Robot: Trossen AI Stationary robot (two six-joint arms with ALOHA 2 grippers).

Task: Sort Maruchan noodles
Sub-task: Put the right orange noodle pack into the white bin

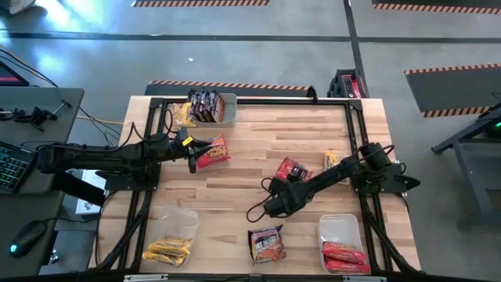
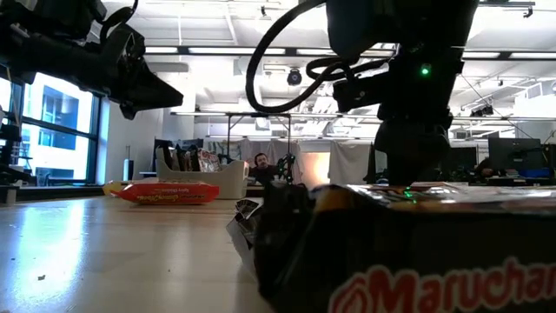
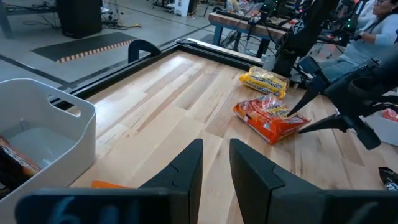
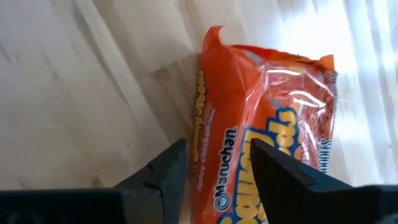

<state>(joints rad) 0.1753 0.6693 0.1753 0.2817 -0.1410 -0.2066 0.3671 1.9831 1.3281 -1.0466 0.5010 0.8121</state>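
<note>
Red-orange noodle packet lying flat on the wooden surface, centre of the overhead frame, straddled by the right claw, fingers apart. Left claw hovering upper left, nearly together, gripping nothing.

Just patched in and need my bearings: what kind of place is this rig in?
Probably a robotics lab in an industrial workshop hall: a concrete floor with hazard-striped mats, a desk with a keyboard beside the wooden table, and more workbenches under high ceiling lights.

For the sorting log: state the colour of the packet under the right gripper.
Red-orange packet, clearest in the right wrist view.
</note>
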